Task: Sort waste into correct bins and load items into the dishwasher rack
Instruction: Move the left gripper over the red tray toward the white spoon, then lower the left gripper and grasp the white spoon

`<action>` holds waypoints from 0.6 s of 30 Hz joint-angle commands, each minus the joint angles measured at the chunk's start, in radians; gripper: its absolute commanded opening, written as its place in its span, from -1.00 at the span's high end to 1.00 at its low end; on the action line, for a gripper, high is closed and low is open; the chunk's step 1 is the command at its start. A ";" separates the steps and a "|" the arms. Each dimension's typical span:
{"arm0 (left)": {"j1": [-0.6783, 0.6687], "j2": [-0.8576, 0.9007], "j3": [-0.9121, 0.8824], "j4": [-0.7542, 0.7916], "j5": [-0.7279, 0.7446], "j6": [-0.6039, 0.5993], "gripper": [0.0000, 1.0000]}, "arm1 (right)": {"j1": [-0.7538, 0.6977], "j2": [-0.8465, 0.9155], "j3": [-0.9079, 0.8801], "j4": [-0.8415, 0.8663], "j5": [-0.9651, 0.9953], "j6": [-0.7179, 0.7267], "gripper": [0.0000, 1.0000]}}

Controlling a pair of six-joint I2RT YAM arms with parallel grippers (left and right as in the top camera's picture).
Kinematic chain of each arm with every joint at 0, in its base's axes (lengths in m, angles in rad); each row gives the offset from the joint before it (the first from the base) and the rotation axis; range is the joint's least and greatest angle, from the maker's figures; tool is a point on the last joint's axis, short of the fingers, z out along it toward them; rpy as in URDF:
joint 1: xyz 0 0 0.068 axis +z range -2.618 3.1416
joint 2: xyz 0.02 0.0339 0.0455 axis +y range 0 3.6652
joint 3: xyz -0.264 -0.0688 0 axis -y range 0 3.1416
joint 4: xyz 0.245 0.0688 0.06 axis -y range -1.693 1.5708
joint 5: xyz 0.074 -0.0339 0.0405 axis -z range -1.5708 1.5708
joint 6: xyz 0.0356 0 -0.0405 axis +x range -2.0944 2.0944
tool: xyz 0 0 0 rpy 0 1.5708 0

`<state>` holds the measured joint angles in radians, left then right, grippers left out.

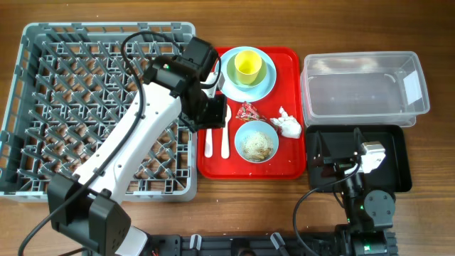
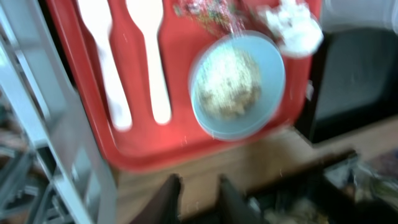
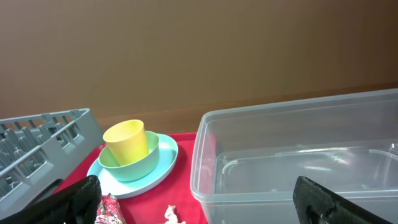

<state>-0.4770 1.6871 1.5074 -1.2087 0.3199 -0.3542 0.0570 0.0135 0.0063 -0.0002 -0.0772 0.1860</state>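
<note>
I see my left gripper [image 2: 199,198] nearly closed; food scraps [image 1: 257,146] lie in one bowl [image 1: 239,135], a yellow cup [image 1: 247,65] sits in another

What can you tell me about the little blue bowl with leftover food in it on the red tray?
The small bowl is round, pale blue, smooth like plastic, standing upright on the red tray, toward its front right. Rice-like white and brownish scraps cover its bottom. The crumpled napkin lies by its far right rim, the red wrapper just behind it, the white cutlery apart to its left. Whether the napkin touches it cannot be told.
</note>
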 commanded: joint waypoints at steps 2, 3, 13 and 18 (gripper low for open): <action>-0.004 -0.003 -0.117 0.109 -0.093 -0.156 0.92 | 0.002 -0.009 -0.001 0.003 0.010 0.000 -0.99; -0.005 -0.003 -0.129 0.122 -0.091 -0.156 0.92 | 0.002 -0.009 -0.001 0.003 0.010 0.000 -0.99; -0.030 -0.002 -0.154 0.192 -0.122 -0.125 0.57 | 0.002 -0.009 -0.001 0.003 0.010 0.000 -0.99; -0.116 0.016 -0.167 0.223 -0.311 -0.186 0.43 | 0.002 -0.009 -0.001 0.003 0.010 0.000 -0.99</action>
<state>-0.5385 1.6871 1.3560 -1.0000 0.1570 -0.4995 0.0570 0.0135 0.0063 -0.0002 -0.0772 0.1860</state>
